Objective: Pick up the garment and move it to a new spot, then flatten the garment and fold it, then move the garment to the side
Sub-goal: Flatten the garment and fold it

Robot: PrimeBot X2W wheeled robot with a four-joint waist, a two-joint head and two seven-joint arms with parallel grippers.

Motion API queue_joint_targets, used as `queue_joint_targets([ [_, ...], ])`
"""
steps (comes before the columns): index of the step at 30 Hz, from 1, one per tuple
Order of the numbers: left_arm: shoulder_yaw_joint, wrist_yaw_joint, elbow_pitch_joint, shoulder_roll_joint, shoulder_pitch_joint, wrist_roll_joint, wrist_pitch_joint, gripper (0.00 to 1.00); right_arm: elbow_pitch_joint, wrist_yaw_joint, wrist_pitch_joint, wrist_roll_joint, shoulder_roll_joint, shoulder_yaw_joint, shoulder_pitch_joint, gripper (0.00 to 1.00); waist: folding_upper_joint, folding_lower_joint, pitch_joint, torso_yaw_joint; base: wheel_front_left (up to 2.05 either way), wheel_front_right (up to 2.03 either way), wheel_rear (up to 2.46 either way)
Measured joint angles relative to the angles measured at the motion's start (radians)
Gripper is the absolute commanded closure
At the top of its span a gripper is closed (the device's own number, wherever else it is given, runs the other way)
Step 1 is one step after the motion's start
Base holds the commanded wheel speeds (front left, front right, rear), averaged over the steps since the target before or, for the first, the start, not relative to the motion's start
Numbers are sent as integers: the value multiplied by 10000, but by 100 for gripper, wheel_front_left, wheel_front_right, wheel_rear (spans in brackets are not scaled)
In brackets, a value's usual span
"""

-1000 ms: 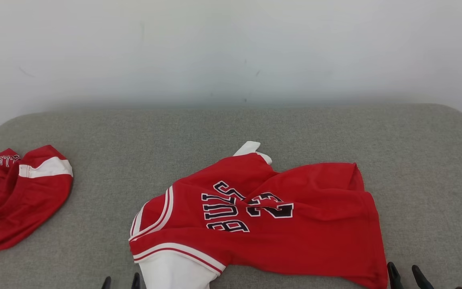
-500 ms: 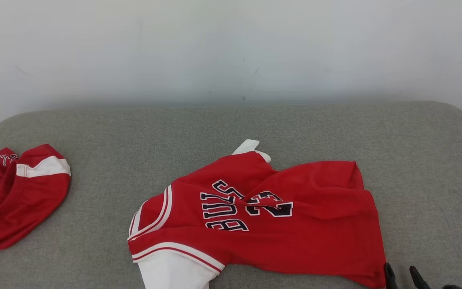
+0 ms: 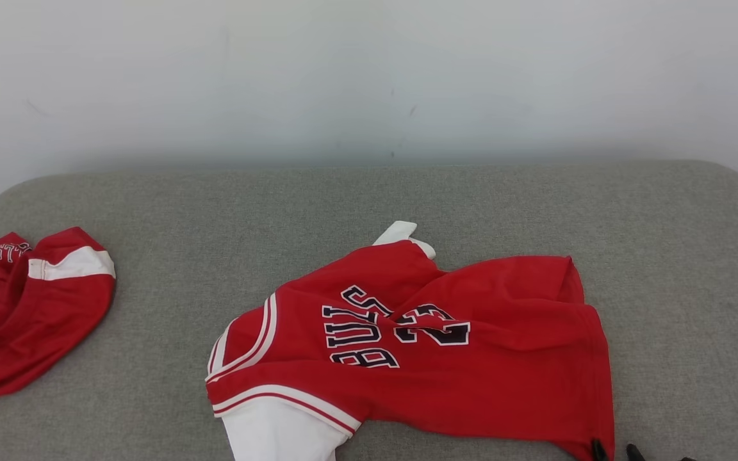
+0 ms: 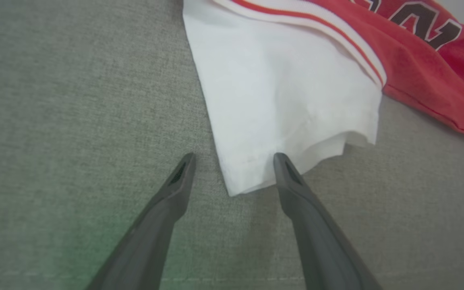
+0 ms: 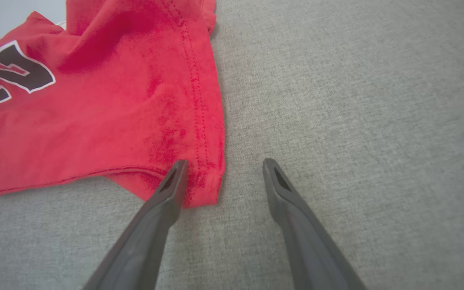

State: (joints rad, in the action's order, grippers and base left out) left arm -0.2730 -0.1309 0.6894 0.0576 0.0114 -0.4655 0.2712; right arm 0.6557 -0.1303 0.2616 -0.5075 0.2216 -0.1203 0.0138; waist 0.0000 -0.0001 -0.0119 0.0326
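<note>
The garment [image 3: 420,358] is a red jersey with black lettering and white trim, lying crumpled on the grey cushion [image 3: 407,198]. Its white sleeve [image 4: 280,100] reaches toward me. My left gripper [image 4: 234,157] is open, its fingertips straddling the sleeve's near corner just above the cushion. My right gripper [image 5: 224,162] is open at the jersey's red hem corner [image 5: 199,189], with one finger over the fabric and the other over bare cushion. In the head view the right gripper's [image 3: 614,449] tips peek up at the bottom edge beside the hem.
A second red and white garment [image 3: 23,307] lies bunched at the cushion's far left. A pale wall [image 3: 369,77] rises behind the cushion. Bare grey cushion stretches to the right of the jersey and behind it.
In the head view the left fingertips have sunk below the bottom edge. The right fingertips have slid left and lower, up to the hem corner. The jersey lies as before.
</note>
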Motion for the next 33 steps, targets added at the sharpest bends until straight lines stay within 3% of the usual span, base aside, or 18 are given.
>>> queue_joint_targets([
  [1,-125,4,105,17,-102,-130,2,0,119,0,2,-29,-35,-40,83,53,0,0,-11,8,0,0,0],
  [2,-224,6,203,35,-184,-178,4,0,194,0,21,-35,-40,-77,161,69,-1,0,-24,16,0,0,0],
  [3,-322,6,311,50,-253,-307,21,28,267,0,23,-56,-48,-109,255,100,-1,0,-33,21,0,0,0],
  [4,-399,17,401,61,-343,-431,29,60,339,0,25,-86,-58,-130,328,100,0,0,-33,24,0,0,0],
  [5,-470,36,462,77,-391,-520,36,100,387,0,23,-111,-73,-169,387,100,0,0,-27,27,0,0,0],
  [11,-742,13,65,240,-509,-698,-54,100,-63,0,19,-192,-46,-247,393,100,0,2,50,39,0,0,0],
  [17,307,-4,-1778,550,316,-259,-84,100,-1896,0,19,-403,272,-33,-651,100,1,1,80,105,0,0,0],
  [24,1208,-4,-3501,725,742,245,-84,100,-3795,0,19,-1091,928,-617,-1383,100,1,2,-50,28,0,0,0],
  [28,1237,-2,-4167,830,308,341,-84,100,-4462,0,21,-1524,1074,-759,-1153,100,1,1,-142,-48,0,0,0],
  [33,823,-4,-4508,1484,-1398,322,-86,100,-4692,0,21,-1981,1310,-1237,122,100,1,2,-382,-90,0,0,0],
])
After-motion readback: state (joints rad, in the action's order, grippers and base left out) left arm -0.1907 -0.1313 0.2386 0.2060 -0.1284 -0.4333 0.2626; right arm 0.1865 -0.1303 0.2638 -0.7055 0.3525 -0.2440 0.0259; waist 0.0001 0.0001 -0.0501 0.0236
